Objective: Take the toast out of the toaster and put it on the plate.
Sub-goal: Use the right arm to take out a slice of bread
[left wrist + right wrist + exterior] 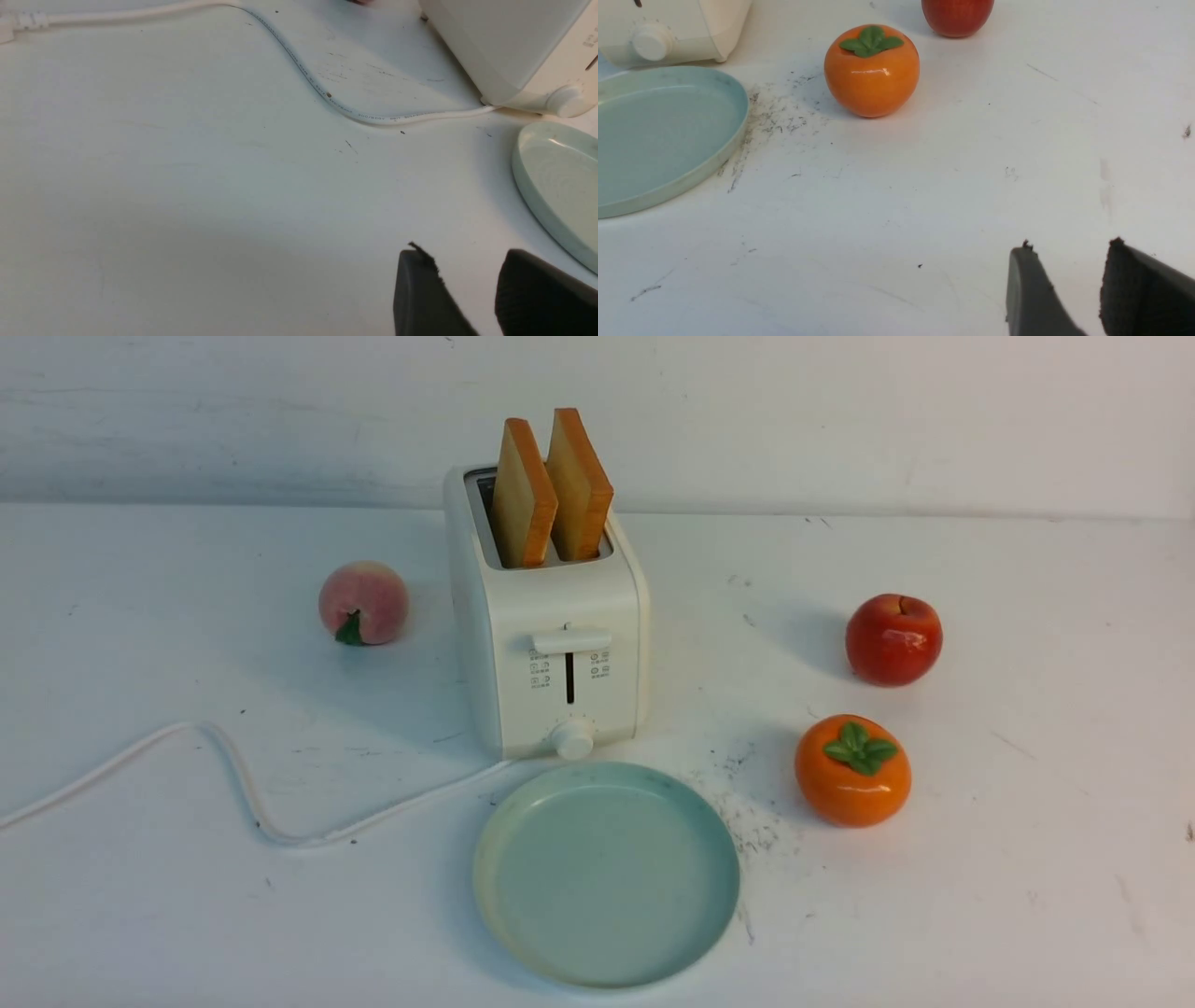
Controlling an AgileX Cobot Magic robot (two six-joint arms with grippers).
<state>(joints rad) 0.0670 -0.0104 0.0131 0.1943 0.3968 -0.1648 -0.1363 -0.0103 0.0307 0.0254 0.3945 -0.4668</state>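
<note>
Front view: the toaster (pixel 551 644) stands in the middle of the bench (pixel 1027 859) with its lever (pixel 571 640) at the top of its slot. That is why the two toast slices (pixel 523 504) stand tall out of the slots, leaning slightly, with plenty of crust exposed for a pinch from above. The plate (pixel 607 873) lies bare just in front of the knob (pixel 571 738), probably to keep the carry short. A peach (pixel 364 603), an apple (pixel 893 639) and a persimmon (pixel 852 770) sit off to the sides, clear of that path. Neither arm shows here.

Left wrist view: the left tool (pixel 467 280) hangs low over bare bench, its pads moderately apart with nothing between them. The cord (pixel 299 65) snakes ahead of it.

Right wrist view: the right tool (pixel 1069 275) likewise stands part-way apart and empty, with the persimmon and the plate rim ahead. Neither slice is gripped yet.
</note>
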